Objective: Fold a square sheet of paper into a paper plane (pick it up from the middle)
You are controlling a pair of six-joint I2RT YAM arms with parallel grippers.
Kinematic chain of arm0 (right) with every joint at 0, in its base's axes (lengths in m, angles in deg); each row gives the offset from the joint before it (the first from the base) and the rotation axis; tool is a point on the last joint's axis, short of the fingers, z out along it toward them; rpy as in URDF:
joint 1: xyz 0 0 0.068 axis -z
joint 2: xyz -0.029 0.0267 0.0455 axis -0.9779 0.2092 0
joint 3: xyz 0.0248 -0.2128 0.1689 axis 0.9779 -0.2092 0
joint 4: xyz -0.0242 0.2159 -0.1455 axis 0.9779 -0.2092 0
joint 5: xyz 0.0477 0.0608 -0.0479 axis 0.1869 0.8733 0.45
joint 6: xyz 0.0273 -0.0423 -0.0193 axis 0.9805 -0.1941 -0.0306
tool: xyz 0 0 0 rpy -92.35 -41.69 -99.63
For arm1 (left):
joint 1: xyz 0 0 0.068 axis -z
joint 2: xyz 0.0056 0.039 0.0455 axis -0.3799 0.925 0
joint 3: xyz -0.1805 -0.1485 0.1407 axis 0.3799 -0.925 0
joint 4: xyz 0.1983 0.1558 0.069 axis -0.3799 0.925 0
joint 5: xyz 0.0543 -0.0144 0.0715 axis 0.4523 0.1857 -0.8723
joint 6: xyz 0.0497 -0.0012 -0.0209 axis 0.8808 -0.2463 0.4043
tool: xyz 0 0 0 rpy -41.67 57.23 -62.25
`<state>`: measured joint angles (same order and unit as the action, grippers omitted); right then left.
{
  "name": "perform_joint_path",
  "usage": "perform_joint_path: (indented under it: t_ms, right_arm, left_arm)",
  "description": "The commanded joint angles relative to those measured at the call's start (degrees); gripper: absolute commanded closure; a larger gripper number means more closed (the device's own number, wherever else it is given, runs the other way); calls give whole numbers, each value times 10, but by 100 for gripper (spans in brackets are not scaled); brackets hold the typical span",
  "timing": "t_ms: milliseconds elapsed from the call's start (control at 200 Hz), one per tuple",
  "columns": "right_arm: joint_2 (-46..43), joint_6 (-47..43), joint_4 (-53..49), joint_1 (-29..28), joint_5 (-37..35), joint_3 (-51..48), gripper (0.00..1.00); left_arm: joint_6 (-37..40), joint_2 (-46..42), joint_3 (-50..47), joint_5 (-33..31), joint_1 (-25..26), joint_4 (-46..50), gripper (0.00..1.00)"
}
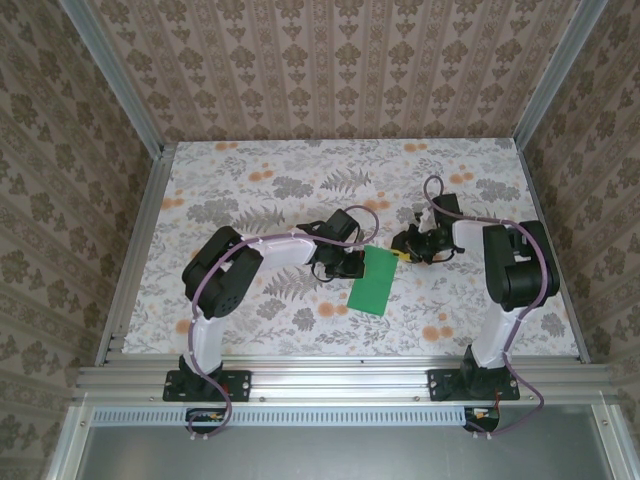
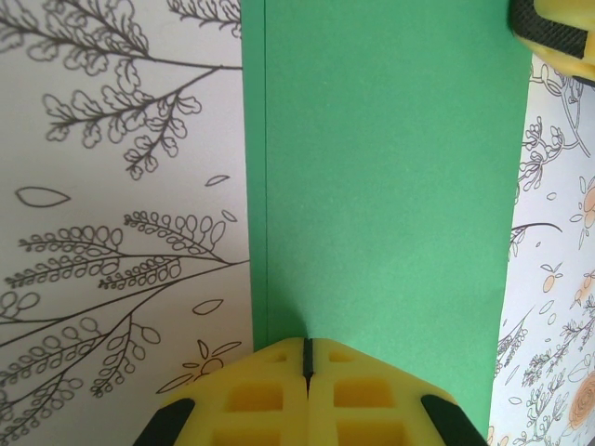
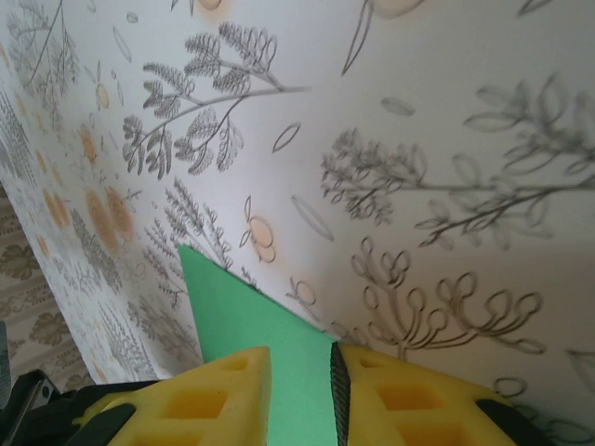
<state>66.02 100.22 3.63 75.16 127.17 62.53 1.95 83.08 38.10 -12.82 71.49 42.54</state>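
The square sheet of paper point(image 1: 373, 282) is bright green and lies folded into a narrow rectangle on the floral table, near the middle. A thin step along its left side shows a second layer in the left wrist view, where the paper point(image 2: 390, 186) lies flat. My left gripper point(image 1: 351, 265) is shut, and its tips point(image 2: 307, 355) hold the paper at its left side. My right gripper point(image 1: 403, 252) stands at the paper's far right corner. Its jaws point(image 3: 300, 376) are a narrow gap apart, with green paper point(image 3: 223, 307) showing in the gap. One of its fingers point(image 2: 558, 28) reaches that corner.
The floral tabletop point(image 1: 300, 180) stretches wide around the paper. Aluminium rails point(image 1: 130, 250) run along the left, right and near edges. Patterned walls point(image 1: 330, 70) close in the back and sides. Both arm bases sit at the near rail.
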Motion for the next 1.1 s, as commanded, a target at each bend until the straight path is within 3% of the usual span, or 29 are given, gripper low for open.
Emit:
perform_joint_path:
  t_ms: [0, 220, 435, 750, 880, 1095]
  right_arm:
    - [18, 5, -11, 0, -37, -9, 74]
    - [-48, 6, -21, 0, 3, -16, 73]
    - [-124, 37, 8, -18, 15, -83, 72]
    - [-106, 41, 20, -53, -49, -134, 72]
    - [-94, 36, 26, -53, -33, -143, 72]
    - [-198, 54, 23, -59, -24, -176, 72]
  left_arm:
    - [12, 13, -11, -18, 9, 63, 100]
    - [12, 10, -13, -21, 9, 64, 100]
    - [11, 12, -9, -21, 9, 62, 100]
    - [11, 13, -11, -20, 10, 60, 100]
    - [11, 13, -10, -18, 10, 58, 100]
    - [12, 11, -9, -19, 10, 60, 100]
